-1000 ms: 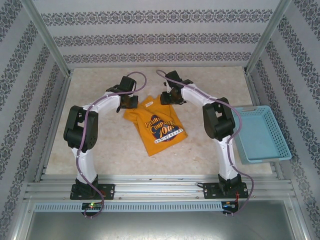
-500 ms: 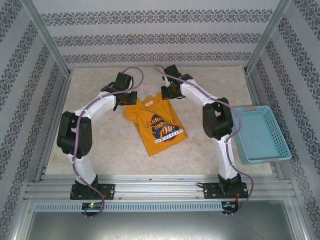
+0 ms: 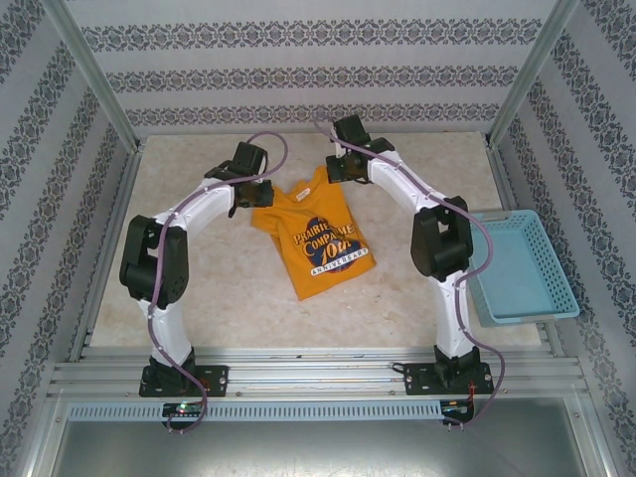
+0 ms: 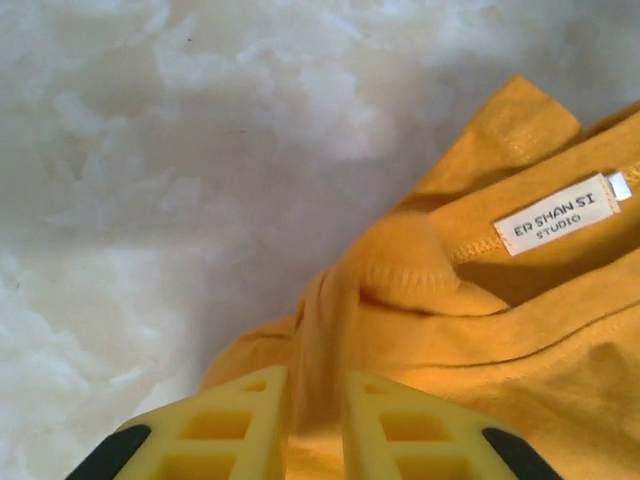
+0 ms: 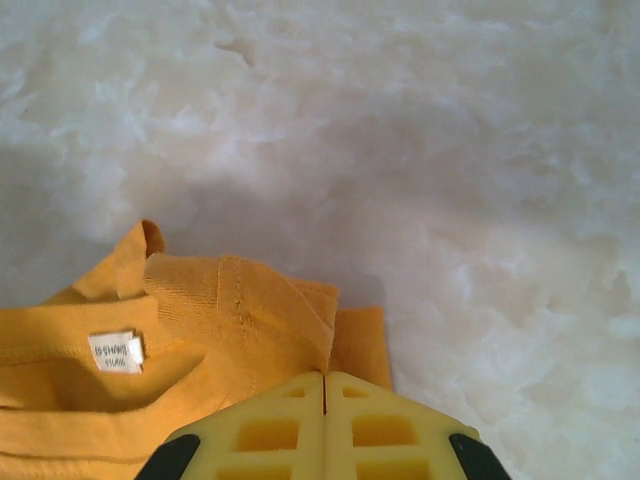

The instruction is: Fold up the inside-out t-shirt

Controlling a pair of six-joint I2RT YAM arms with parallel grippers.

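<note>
- T-shirt [image 3: 316,238]: mustard-orange, short-sleeved. It lies spread on the table [image 3: 199,288], just above the centre of the top view. The collar is toward the top of the frame and the hem toward the bottom, with the body slanting lower right.
- Print [image 3: 326,248]: dark oval with pale lettering, facing up on the chest.
- Label [image 4: 560,215]: small white tag with dark lettering, sewn inside the collar. It sits at the right in the left wrist view and at lower left [image 5: 115,352] in the right wrist view.
- Left gripper [image 3: 250,194]: at the shirt's upper-left shoulder. In the wrist view [image 4: 315,375] its yellow fingers [image 4: 230,420] stand a little apart and a raised ridge of cloth fills the gap. Whether they squeeze it cannot be told.
- Right gripper [image 3: 336,174]: at the shirt's upper-right shoulder. In the wrist view [image 5: 325,375] its fingers are pressed together, pinching a folded edge of the cloth at the tips.
- Basket [image 3: 532,315]: light-blue plastic, at the right edge of the table, well apart from the shirt.
</note>
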